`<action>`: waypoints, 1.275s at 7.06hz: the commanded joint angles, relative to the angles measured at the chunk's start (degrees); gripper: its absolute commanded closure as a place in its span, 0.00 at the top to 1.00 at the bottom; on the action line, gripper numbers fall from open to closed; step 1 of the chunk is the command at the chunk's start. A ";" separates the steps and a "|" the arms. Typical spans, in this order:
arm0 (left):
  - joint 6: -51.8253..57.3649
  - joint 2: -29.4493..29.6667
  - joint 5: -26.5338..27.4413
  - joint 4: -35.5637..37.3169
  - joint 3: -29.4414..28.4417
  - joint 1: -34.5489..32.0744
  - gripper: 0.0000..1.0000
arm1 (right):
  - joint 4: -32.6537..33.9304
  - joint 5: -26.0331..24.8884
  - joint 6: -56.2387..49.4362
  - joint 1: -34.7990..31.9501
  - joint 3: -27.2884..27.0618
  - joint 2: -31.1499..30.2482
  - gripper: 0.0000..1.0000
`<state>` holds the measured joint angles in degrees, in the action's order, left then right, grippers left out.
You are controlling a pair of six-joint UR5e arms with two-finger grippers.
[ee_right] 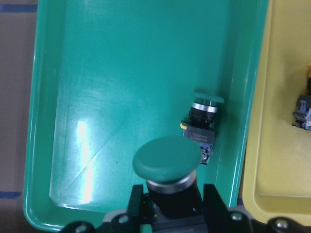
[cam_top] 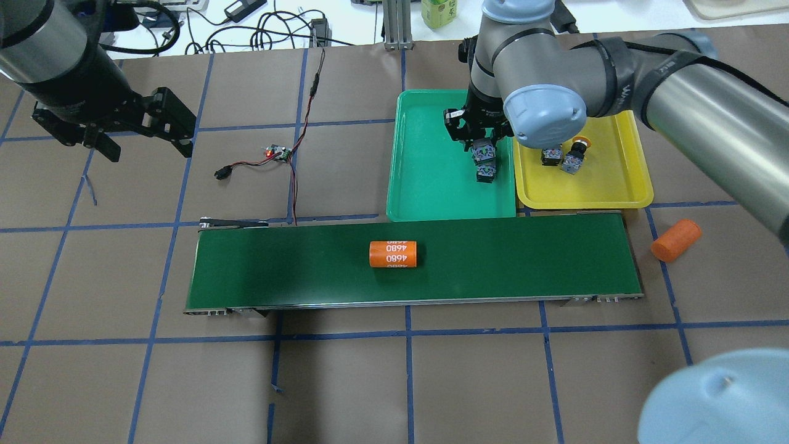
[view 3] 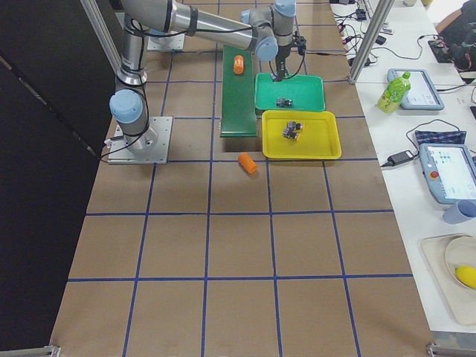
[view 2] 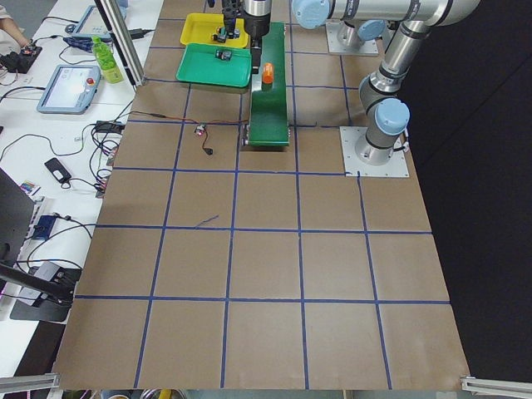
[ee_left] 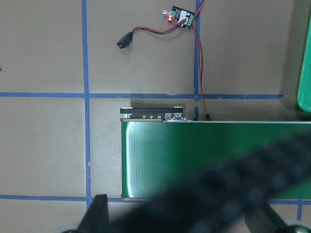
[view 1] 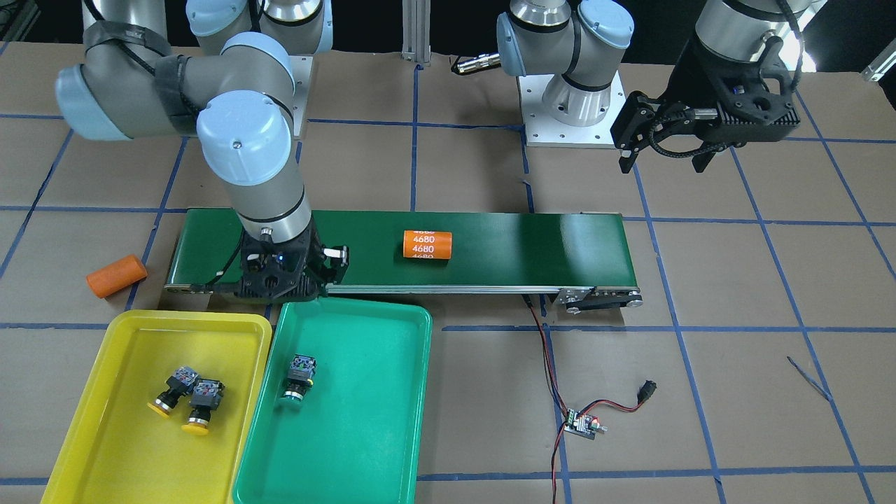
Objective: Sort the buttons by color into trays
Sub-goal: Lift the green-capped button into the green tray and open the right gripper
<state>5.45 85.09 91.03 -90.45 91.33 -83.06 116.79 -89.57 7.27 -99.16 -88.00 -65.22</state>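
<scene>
My right gripper is shut on a green button, cap forward, and holds it above the green tray. A second green button lies on its side in that tray by the wall next to the yellow tray. In the overhead view the right gripper is over the green tray, just above the lying green button. Two yellow buttons lie together in the yellow tray. My left gripper is open and empty, high at the far left.
A dark green conveyor belt lies in front of the trays with an orange 4680 cylinder on it. Another orange cylinder lies on the table past the belt's right end. A circuit board with red-black wires lies left of the green tray.
</scene>
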 commanded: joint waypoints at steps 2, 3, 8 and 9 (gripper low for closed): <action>-0.96 0.78 -0.23 0.62 -0.71 -0.08 1.00 | 1.42 0.01 -0.07 -0.16 1.96 4.48 1.00; -0.79 0.69 -0.15 0.62 -0.89 -0.08 1.00 | 0.81 0.44 0.02 0.37 2.39 3.79 1.00; -0.09 0.69 -0.15 0.62 -0.10 -0.43 1.00 | -28.24 0.80 -4.38 6.27 -0.31 -21.57 1.00; -0.09 0.86 0.03 0.71 0.08 -0.43 1.00 | -30.55 0.88 -3.24 4.96 -2.15 -25.54 1.00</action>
<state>5.37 85.85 90.99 -89.82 91.19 -83.47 90.40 -88.76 3.22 -93.36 -88.32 -85.40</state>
